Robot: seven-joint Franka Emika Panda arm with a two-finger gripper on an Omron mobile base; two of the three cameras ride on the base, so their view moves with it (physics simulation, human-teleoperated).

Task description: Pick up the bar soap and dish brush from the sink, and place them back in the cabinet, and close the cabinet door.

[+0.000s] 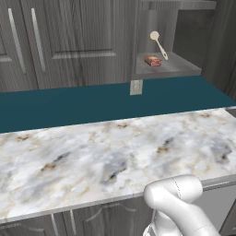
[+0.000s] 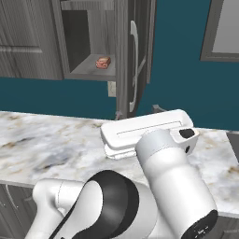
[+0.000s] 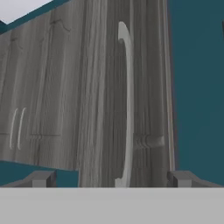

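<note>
Claw [image 3: 112, 178] spread open and empty, cabinet door [image 3: 131, 87] swung open straight ahead of it, silver bar handle [image 3: 127, 105] between the fingertips' line, bar soap [image 1: 152, 61] and dish brush [image 1: 158, 44] on the cabinet [image 1: 184, 69] shelf beyond, marble desk [image 1: 92, 156] below.
</note>
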